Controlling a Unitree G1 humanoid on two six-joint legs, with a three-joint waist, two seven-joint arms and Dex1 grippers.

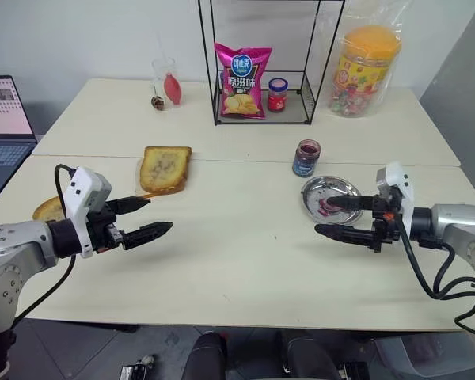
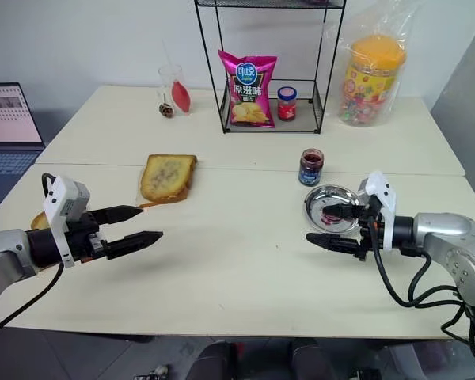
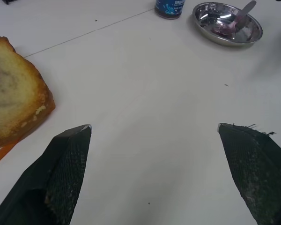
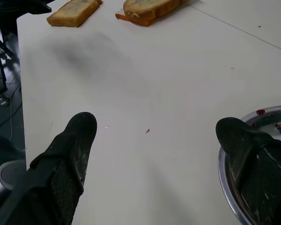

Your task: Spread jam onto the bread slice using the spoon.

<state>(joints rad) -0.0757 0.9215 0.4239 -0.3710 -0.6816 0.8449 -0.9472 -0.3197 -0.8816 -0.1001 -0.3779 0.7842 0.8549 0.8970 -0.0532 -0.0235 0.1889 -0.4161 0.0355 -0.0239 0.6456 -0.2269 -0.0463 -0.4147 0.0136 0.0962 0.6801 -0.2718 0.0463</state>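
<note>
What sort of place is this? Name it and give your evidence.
Probably an office or lab room set up as a snack table, not a real kitchen: pale work tables pushed together, an open laptop at the left edge, and a black wire rack holding a chip bag.
</note>
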